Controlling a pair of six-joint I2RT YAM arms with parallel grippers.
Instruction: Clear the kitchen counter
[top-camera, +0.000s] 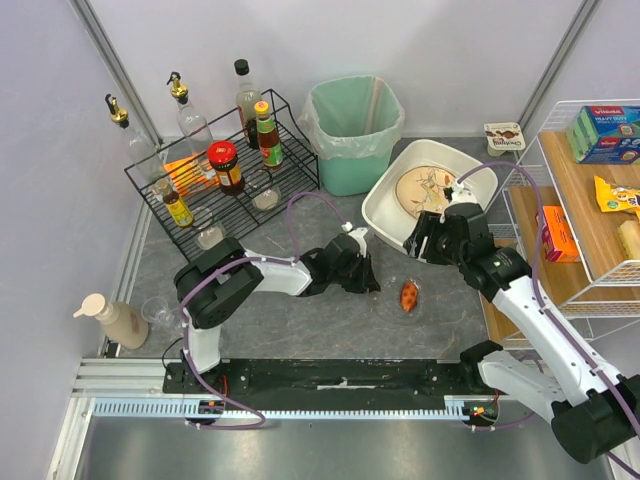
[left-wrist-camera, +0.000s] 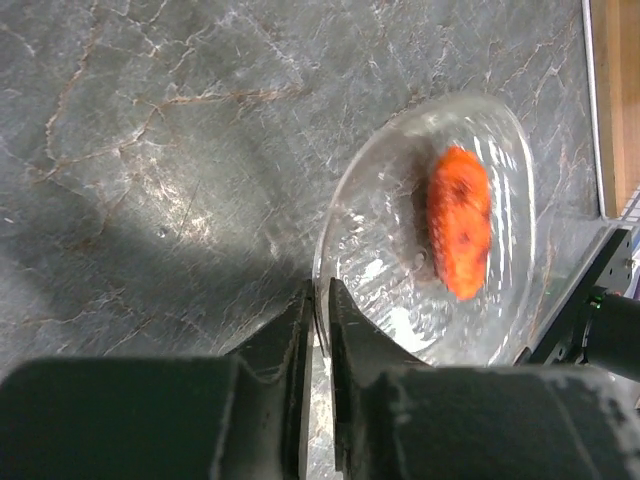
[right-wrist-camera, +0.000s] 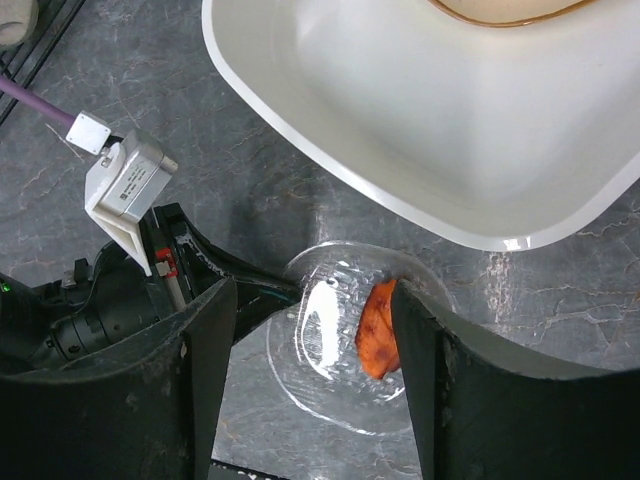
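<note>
The dark grey mottled kitchen counter (top-camera: 300, 325) holds a clear glass dish (top-camera: 393, 303) with an orange piece of food (top-camera: 409, 296) in it. My left gripper (top-camera: 375, 283) is shut on the dish's left rim; in the left wrist view the jaws (left-wrist-camera: 320, 300) pinch the glass edge of the dish (left-wrist-camera: 390, 280), with the orange piece (left-wrist-camera: 459, 220) beyond. My right gripper (top-camera: 425, 240) is open and empty, hovering above the dish (right-wrist-camera: 320, 375) and the orange piece (right-wrist-camera: 377, 335), beside a white basin (right-wrist-camera: 450, 130).
The white basin (top-camera: 385, 205) holds a patterned plate (top-camera: 430, 188). A green-lined bin (top-camera: 352, 130) stands behind. A black wire rack (top-camera: 290, 170) with bottles is back left. A pump bottle (top-camera: 110, 318) and small glass (top-camera: 158, 312) are at left. Wooden shelves (top-camera: 580, 220) are at right.
</note>
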